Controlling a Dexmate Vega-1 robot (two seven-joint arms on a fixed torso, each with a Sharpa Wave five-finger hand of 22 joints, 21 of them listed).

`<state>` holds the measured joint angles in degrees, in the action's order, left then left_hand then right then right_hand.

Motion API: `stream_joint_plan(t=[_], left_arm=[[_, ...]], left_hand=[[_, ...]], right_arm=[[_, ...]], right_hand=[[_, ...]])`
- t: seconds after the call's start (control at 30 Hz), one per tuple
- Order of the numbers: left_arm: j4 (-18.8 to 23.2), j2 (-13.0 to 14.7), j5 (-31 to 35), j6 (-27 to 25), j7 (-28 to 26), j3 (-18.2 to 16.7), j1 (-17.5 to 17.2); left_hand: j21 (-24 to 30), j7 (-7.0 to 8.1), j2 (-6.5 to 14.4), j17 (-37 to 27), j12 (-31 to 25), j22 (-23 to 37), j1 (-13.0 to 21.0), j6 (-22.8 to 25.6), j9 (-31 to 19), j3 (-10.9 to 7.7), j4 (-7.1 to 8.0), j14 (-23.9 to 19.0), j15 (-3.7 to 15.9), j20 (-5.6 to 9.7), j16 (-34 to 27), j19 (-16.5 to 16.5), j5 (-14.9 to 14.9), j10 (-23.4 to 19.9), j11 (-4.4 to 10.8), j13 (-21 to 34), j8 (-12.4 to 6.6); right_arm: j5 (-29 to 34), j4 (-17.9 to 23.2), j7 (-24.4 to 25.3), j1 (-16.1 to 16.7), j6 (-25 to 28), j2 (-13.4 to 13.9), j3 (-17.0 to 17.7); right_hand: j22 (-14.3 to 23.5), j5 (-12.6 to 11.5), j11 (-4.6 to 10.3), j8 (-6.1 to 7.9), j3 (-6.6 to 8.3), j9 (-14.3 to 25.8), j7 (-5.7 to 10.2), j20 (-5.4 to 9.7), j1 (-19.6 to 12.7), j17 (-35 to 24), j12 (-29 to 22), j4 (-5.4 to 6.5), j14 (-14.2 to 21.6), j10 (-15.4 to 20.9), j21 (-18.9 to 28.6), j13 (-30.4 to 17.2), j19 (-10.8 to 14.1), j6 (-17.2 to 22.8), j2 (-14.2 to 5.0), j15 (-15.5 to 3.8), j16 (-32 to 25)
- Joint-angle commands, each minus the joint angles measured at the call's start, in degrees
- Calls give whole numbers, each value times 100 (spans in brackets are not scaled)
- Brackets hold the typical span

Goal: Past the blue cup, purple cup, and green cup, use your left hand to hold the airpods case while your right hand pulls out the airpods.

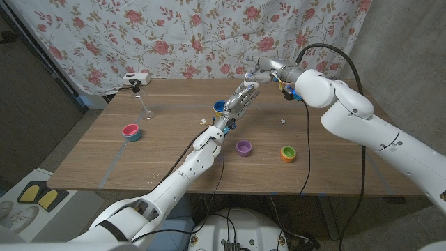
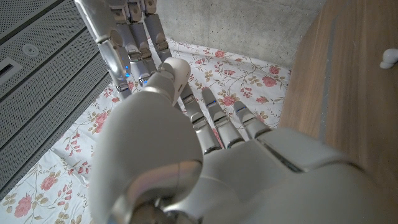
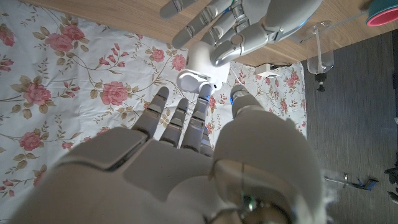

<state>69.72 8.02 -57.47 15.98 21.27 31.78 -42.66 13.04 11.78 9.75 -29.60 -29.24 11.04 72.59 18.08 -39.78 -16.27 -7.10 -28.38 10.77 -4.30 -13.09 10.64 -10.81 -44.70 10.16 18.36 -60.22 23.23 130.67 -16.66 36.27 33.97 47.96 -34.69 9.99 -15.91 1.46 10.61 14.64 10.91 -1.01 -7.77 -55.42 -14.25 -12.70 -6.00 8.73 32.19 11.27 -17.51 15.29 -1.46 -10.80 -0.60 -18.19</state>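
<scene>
My left hand [image 1: 218, 128] reaches past the purple cup [image 1: 243, 147] and holds the white airpods case [image 3: 198, 67], lid open, in its fingers [image 3: 245, 28]. My right hand [image 1: 247, 78] comes in from the right, beside the blue cup [image 1: 219, 107]. Its straight fingers [image 3: 186, 118] end right at the case's open mouth, the thumb [image 3: 239, 98] close beside, and I see nothing held between them. In the left wrist view the right hand's fingers [image 2: 127, 37] hang just beyond my left hand [image 2: 205, 143]. The green cup [image 1: 288, 153] stands to the right of the purple one.
A pink cup [image 1: 131, 131] sits at the left of the table, a clear stand [image 1: 144, 104] behind it, and a white device [image 1: 137, 78] at the far edge. A small white piece [image 1: 282, 121] lies on the wood right of the hands. A floral cloth [image 1: 209, 35] hangs behind.
</scene>
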Motion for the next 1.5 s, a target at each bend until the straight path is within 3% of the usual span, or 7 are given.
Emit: stream_joint_plan(t=[0.03,0.27,0.7,1.0,1.5], left_arm=[[98,23,-6,-11,-23,7,-41],[109,51,91,41,-94,30,-40],[117,62,156,108,-120,44,-51],[145,70,174,130,-120,53,-71],[203,99,204,151,-56,83,-93]], left_hand=[[10,5,49,-32,-90,11,-3,-30,-10,-48,-11,-156,223,-16,32,-18,-25,-212,258,837,-57],[11,5,52,-33,-89,11,-4,-34,-5,-51,-10,-156,219,-18,34,-17,-26,-210,258,843,-58],[10,5,49,-44,-85,11,-2,-36,-1,-54,-12,-156,226,-14,31,-18,-28,-209,259,858,-75],[9,5,54,-43,-84,11,-11,-39,6,-59,-4,-153,211,-15,36,-21,-29,-212,260,869,-82],[9,5,50,-46,-68,11,-15,-41,8,-68,-4,-145,217,-14,42,-21,-31,-205,260,877,-106]], right_arm=[[212,44,-96,-31,13,22,-97],[440,70,-246,-100,83,24,-209],[929,122,-367,-111,236,-5,-351],[1250,122,-347,-44,292,-54,-399],[1605,106,-145,180,244,-149,-355]], right_hand=[[13,-35,-15,43,46,20,10,-8,39,-10,19,5,1,3,-4,-6,-14,-32,54,47,23],[12,-63,-215,53,70,19,-7,-15,74,2,45,16,-4,-16,-4,26,-32,-28,80,156,39],[12,-98,-200,86,86,18,-26,-15,82,30,-14,-20,105,198,22,66,18,39,137,156,11],[11,-140,-45,117,118,17,-47,86,65,49,-128,-63,283,516,57,52,116,136,130,76,-63],[11,-151,200,127,138,17,19,219,54,42,-230,-84,411,709,94,-48,265,203,108,-26,-145]])
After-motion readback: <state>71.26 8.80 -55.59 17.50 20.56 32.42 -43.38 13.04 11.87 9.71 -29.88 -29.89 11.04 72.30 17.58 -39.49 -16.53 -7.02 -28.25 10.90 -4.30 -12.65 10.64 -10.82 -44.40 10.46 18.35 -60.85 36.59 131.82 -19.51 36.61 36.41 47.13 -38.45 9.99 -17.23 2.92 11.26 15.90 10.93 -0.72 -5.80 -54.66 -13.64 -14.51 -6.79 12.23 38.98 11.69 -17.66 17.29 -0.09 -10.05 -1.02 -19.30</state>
